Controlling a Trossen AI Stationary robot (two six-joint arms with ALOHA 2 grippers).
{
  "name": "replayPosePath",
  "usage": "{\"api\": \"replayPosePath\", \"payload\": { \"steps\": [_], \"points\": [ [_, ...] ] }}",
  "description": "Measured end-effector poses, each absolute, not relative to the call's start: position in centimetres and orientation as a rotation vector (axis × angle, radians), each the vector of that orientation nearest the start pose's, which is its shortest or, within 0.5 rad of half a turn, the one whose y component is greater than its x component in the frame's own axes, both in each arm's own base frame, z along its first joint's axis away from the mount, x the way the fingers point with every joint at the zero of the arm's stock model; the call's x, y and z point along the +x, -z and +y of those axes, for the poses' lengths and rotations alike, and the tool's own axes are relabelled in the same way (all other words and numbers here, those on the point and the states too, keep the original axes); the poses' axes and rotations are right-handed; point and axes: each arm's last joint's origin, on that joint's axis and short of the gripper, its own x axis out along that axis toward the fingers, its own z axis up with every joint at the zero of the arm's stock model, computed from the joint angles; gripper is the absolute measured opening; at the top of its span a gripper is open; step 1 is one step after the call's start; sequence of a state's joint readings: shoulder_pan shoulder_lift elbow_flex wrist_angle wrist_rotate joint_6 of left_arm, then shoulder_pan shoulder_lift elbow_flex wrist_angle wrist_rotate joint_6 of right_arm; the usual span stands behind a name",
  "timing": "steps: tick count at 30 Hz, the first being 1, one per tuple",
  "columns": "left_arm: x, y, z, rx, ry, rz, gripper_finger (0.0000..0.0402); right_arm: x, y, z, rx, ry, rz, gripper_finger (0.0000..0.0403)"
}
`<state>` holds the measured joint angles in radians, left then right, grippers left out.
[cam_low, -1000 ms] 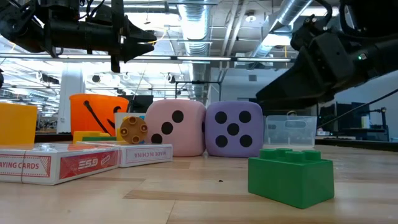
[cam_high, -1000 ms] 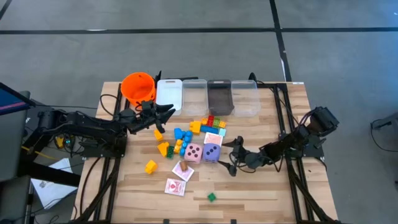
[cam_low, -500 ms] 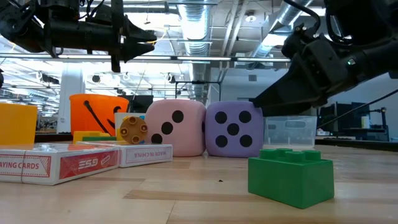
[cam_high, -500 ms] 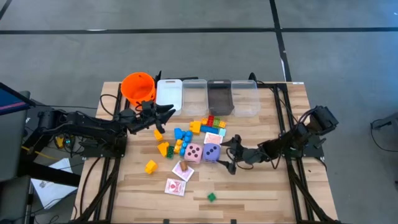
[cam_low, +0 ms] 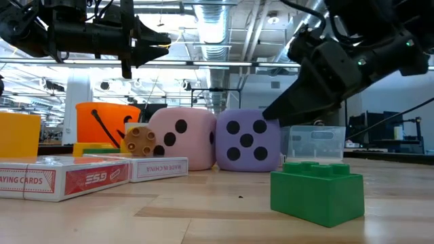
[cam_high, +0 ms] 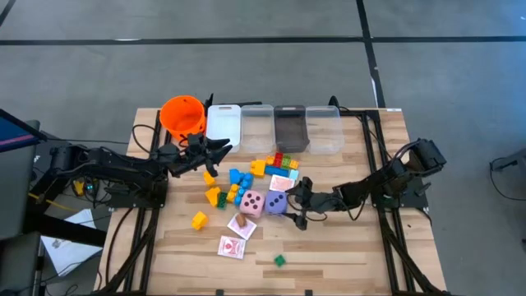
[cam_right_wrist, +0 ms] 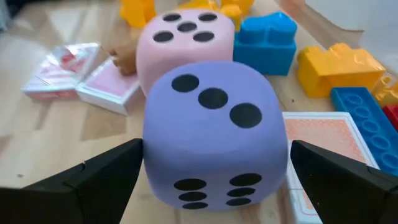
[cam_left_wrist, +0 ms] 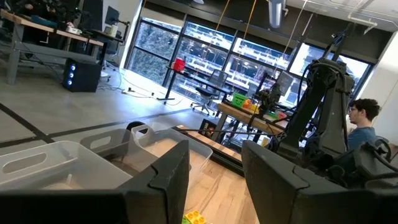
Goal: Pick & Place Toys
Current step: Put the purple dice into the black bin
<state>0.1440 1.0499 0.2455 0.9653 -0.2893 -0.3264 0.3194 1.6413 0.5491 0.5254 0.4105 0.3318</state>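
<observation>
A purple die (cam_high: 277, 203) and a pink die (cam_high: 253, 203) sit side by side on the table's middle, amid yellow, blue and red blocks (cam_high: 246, 174). My right gripper (cam_high: 293, 205) is open, with one finger on each side of the purple die (cam_right_wrist: 211, 118). Card packs (cam_high: 231, 247) lie near the front. A green block (cam_high: 279, 261) and a yellow block (cam_high: 199, 219) sit apart. My left gripper (cam_high: 215, 150) hangs open above the table near the orange bucket (cam_high: 182, 115), nothing between its fingers (cam_left_wrist: 168, 180). My right gripper comes at the purple die from the table's right, slanting down, its open fingers (cam_right_wrist: 106, 180) flanking the die's two sides. One fingertip lies at the die's upper right edge (cam_low: 271, 118). The die rests on the table against the pink die (cam_low: 180, 139).
Several clear bins (cam_high: 274, 127) stand in a row at the far edge beside the bucket. A card pack (cam_right_wrist: 323, 134) lies on the table right beside the purple die. Bare wood (cam_high: 345, 247) lies at the front right.
My right gripper has gone toward the table's left, tipping its fingers lower, and has come around the purple die. The purple die and the pink die beside it have slid a little toward the left. The gripper stayed open.
</observation>
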Motion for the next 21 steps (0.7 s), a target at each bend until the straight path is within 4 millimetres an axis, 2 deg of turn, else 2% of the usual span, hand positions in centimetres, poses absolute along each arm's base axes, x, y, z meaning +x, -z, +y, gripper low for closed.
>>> {"api": "replayPosePath", "payload": {
  "steps": [7, 10, 13, 18, 21],
  "points": [
    [19.28, -21.29, 3.63, -0.332, -0.402, -0.231, 0.014, 27.8, -12.88, 7.52, 0.108, 0.187, 0.526, 0.0398],
    [19.28, -21.29, 3.63, -0.332, -0.402, -0.231, 0.014, 27.86, -12.88, 7.4, 0.12, 0.176, 0.53, 0.0385],
    [19.28, -21.29, 3.62, -0.332, -0.402, -0.231, 0.014, 27.96, -12.92, 7.19, 0.154, 0.178, 0.529, 0.0355],
    [19.28, -21.29, 3.63, -0.332, -0.402, -0.231, 0.014, 28.08, -12.96, 6.82, 0.197, 0.193, 0.523, 0.0281],
    [19.28, -21.29, 3.63, -0.332, -0.402, -0.231, 0.014, 28.14, -13.02, 6.77, 0.204, 0.195, 0.515, 0.0254]
  ]
}}
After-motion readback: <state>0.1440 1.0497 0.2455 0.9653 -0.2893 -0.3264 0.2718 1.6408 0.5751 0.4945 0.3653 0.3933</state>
